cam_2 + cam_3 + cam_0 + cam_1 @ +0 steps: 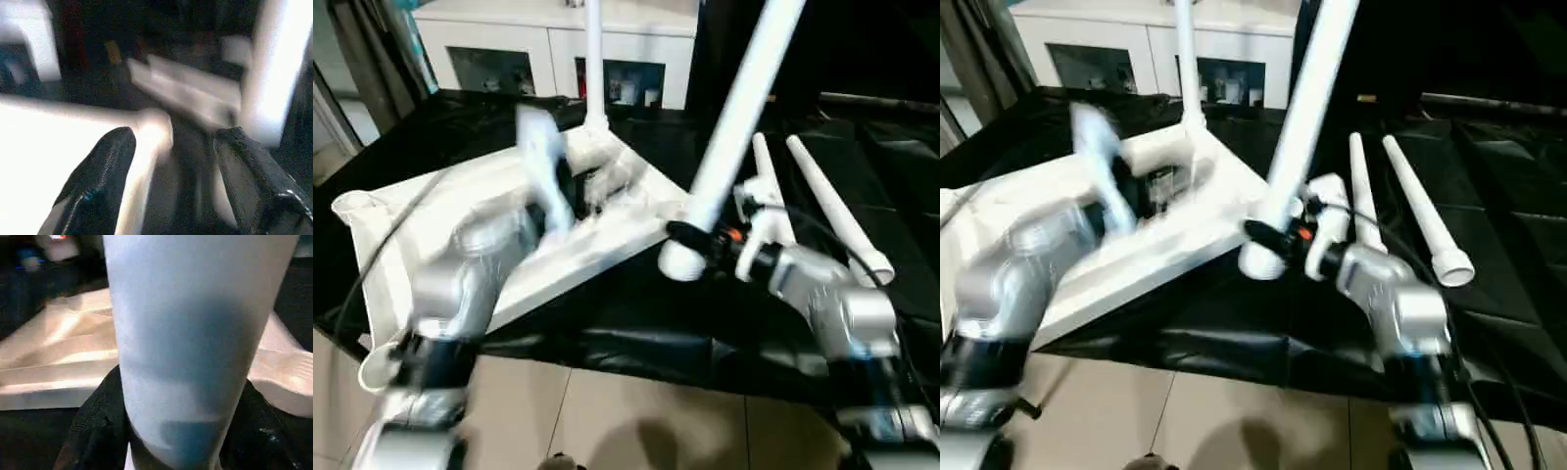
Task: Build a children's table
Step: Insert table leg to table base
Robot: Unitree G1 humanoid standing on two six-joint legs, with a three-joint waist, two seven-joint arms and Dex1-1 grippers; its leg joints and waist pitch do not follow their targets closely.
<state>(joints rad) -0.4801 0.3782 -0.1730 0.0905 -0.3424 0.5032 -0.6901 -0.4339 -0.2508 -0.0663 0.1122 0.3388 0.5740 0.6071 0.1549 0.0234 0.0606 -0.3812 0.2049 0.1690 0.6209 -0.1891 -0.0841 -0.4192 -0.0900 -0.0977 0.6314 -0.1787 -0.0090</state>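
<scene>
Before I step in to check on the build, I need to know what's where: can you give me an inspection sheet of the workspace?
Surface: black sheet over the work area, tiled floor in front.
Job's things: table top lying ribbed side up; one leg standing upright in its far corner; one leg held tilted beside the top's near right corner; two spare legs lying on the sheet to the right.
Clutter: nothing seen.
Grippers: right gripper shut on the tilted leg near its wide end; left gripper open over the table top.
Cables: a dark cable runs across the top on the left.
Surroundings: white cabinet with glass-fronted compartments behind.
</scene>
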